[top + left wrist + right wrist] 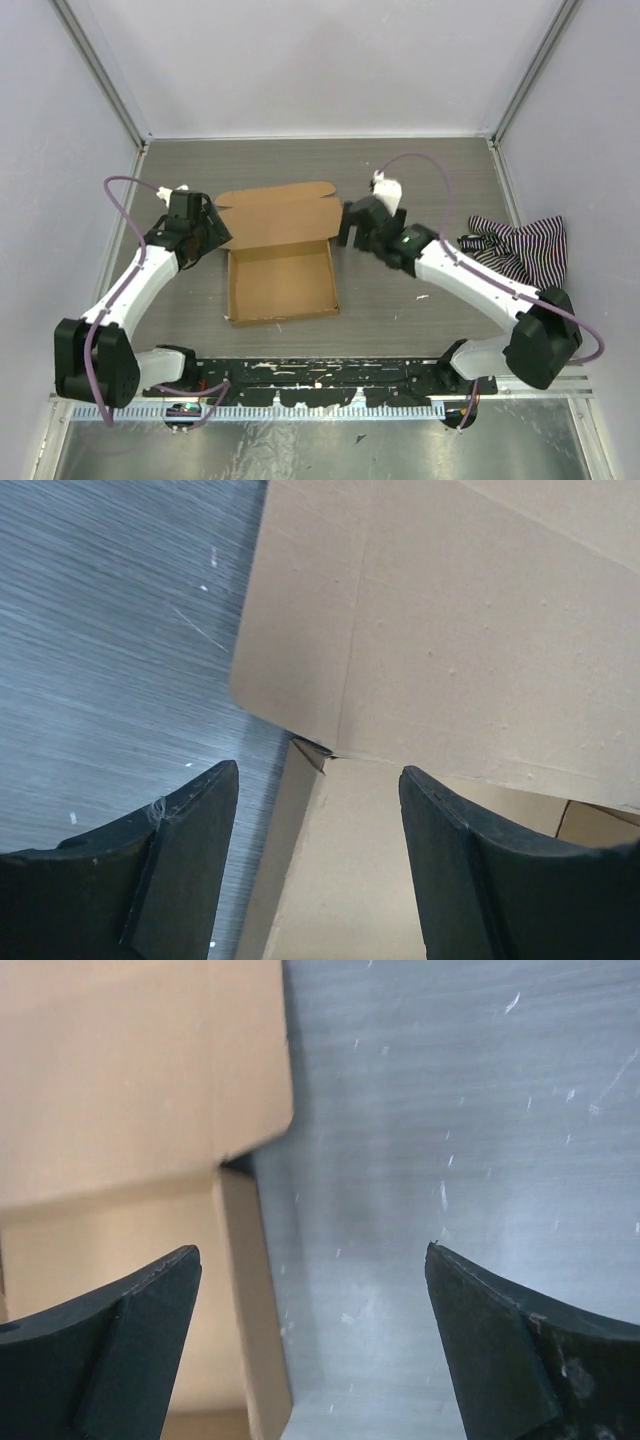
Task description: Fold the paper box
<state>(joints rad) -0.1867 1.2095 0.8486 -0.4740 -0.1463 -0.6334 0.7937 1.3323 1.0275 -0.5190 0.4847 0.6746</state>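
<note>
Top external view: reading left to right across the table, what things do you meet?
The left gripper → plain brown cardboard paper box, lid open → right gripper → crumpled black-and-white striped cloth.

Left arm and right arm stretch forward, elbows out, wrists angled inward. Left tool jaws apart, gripping nothing. Right tool jaws spread wide, empty.
</note>
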